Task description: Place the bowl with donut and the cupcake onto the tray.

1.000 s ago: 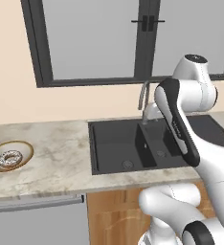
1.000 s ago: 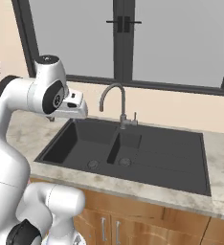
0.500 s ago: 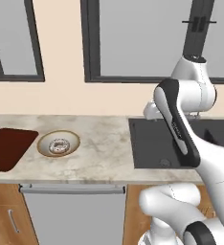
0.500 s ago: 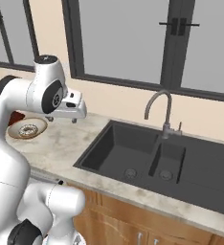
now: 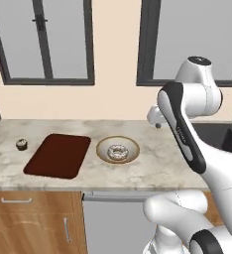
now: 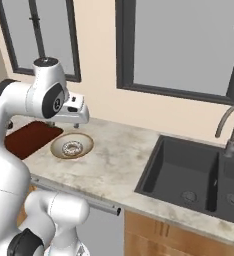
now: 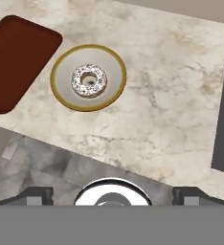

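- The bowl (image 5: 118, 150) stands on the marble counter (image 5: 152, 163), just to the right of the tray (image 5: 58, 155) in the left base view. A thin strip of counter shows between them, so they are apart.
- The donut (image 5: 118, 152) lies flat in the middle of the bowl. In the hand view I see the donut (image 7: 89, 81) with its hole facing up and the golden rim of the bowl (image 7: 66, 98) all around it.
- The tray lies flat on the counter. A large part of the tray (image 7: 16, 60) comes into the hand view beside the bowl.
- The cupcake (image 5: 22, 144) stands upright on the counter on the far side of the tray from the bowl, near the tray but not touching it.
- My claw (image 6: 81, 123) hangs above the counter, higher than the bowl (image 6: 72, 146) and a little in front of it. It holds nothing.
- I cannot tell if my claw is released or clenched. In the hand view, two dark blocks sit far apart at the bottom, but the finger tips themselves are not clear.
- The black sink (image 6: 189, 175) is sunk into the counter well to the right of the bowl, with the faucet (image 6: 229, 127) behind it.
- Dark-framed windows (image 5: 43, 39) are on the wall behind the counter.
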